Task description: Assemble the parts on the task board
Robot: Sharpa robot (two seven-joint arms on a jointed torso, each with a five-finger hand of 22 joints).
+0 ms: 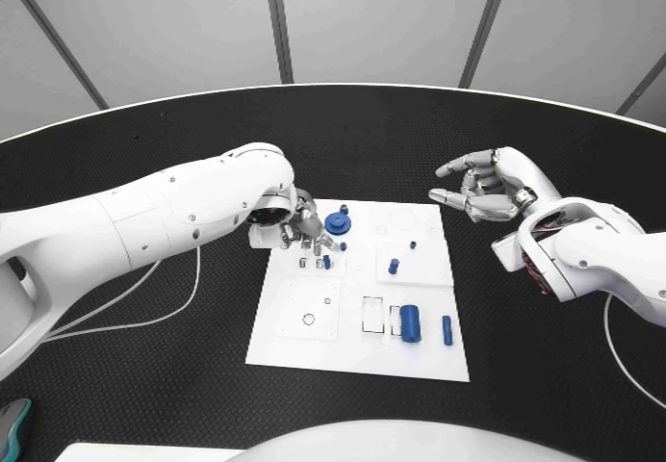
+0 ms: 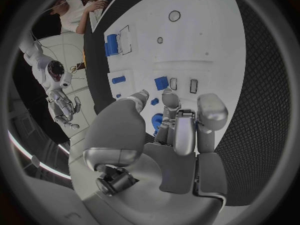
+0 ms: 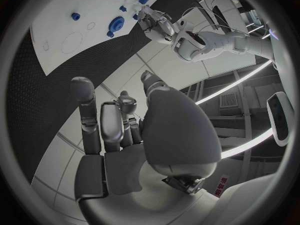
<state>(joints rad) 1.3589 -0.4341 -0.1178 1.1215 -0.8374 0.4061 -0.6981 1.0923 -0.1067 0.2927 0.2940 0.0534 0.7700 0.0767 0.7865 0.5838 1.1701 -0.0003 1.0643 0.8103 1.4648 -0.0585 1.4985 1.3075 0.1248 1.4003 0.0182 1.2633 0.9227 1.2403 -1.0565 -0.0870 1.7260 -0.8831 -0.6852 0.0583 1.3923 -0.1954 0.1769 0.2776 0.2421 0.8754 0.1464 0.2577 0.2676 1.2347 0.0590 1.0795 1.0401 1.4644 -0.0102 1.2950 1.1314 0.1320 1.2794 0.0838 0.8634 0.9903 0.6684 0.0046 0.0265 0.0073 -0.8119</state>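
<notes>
The white task board (image 1: 298, 332) lies mid-table. My left hand (image 1: 292, 226) hangs over its far left corner, fingers apart and pointing down, right beside a round blue part (image 1: 338, 225). In the left wrist view that round part (image 2: 157, 121) shows just behind the fingertips (image 2: 170, 99), with nothing held between them. A small blue piece (image 1: 323, 260) stands just in front of the hand. My right hand (image 1: 486, 185) hovers off the board's far right corner, fingers spread and empty.
More blue pieces sit on the board: a small peg (image 1: 395, 266), a thick cylinder (image 1: 410, 320) and a thin bar (image 1: 447, 329) near the front right. White cables (image 1: 139, 298) trail on the black table at the left.
</notes>
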